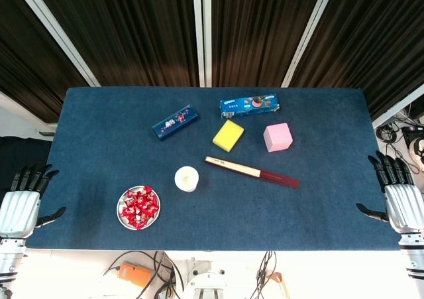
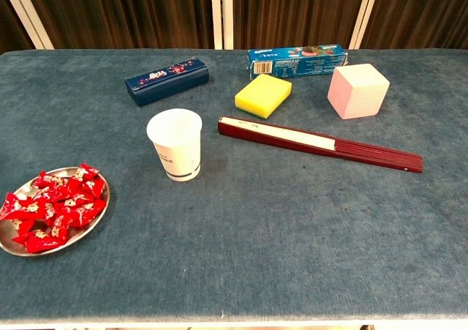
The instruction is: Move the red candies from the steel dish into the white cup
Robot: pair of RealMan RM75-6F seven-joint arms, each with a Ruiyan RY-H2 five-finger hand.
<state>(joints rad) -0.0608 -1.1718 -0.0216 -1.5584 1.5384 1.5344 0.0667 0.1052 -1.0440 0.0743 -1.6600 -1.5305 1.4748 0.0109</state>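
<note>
Resting off the near corners of the blue table (image 1: 318, 199), both hands hold nothing: the left hand (image 1: 23, 203) sits beyond the table's left edge and the right hand (image 1: 399, 196) beyond its right edge, each with fingers spread apart, seen only in the head view; the red candies (image 2: 51, 207) lie heaped in the steel dish (image 2: 101, 211) near the front left of the table; the white cup (image 2: 175, 144) stands upright just beside the dish, toward the middle, apart from it; to the right of the cup lies a closed dark red fan (image 2: 322, 144), and behind the cup lie a yellow sponge (image 2: 263, 95), a pink cube (image 2: 357, 91), a dark blue box (image 2: 167, 80) and a blue cookie box (image 2: 296, 61), all well apart from the hands
</note>
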